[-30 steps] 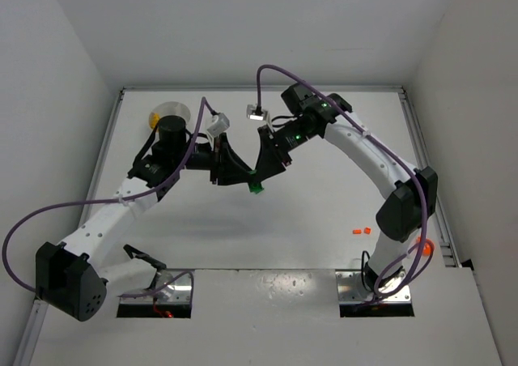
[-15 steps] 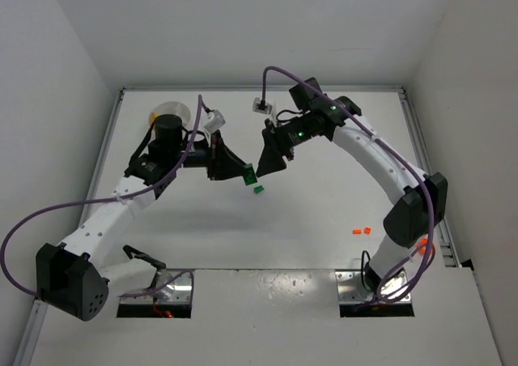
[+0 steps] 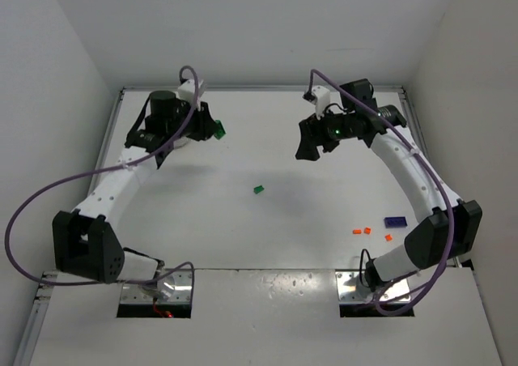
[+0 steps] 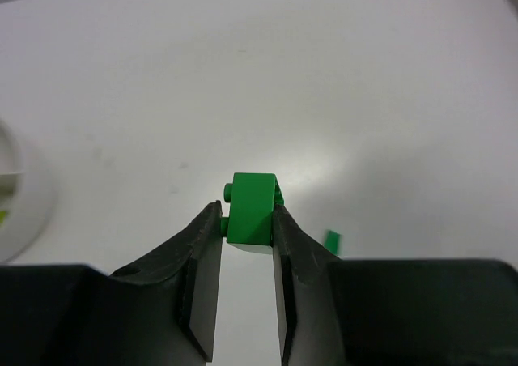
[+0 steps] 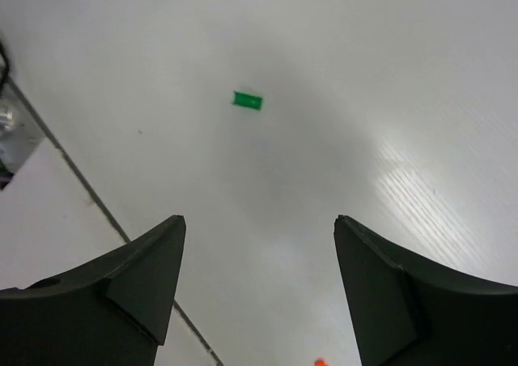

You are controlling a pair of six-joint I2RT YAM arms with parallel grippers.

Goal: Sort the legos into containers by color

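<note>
Well, the left fingers [image 4: 202, 257] are pinched shut on a green brick [image 4: 249, 208]. It stands up between the two pads, with its studs poking out to the left in the wrist view. From above, the left arm reaches to the far left part of the desk [image 3: 243, 228], and the held brick [image 3: 218, 129] hangs there above the surface, at the tip of the arm.

Only a curved slice of the white dish [image 4: 24, 220] shows, at the left edge of the left wrist view. It sits off to one side of the held brick, not under it. From above I cannot make the dish out behind the arm.

The right fingers [image 5: 146, 277] are spread wide with nothing between them, just bare desk below. They hang over the far right half, well apart from the left ones.

A second green brick [image 3: 258, 189] lies on the desk near the middle, between the two arms and nearer the bases than either set of fingers. The right wrist view shows it ahead of the open fingers, on its own.

Over by the right arm, a few tiny orange bricks [image 3: 357, 231] lie loose on the desk. A blue brick [image 3: 394, 220] lies near them.
</note>
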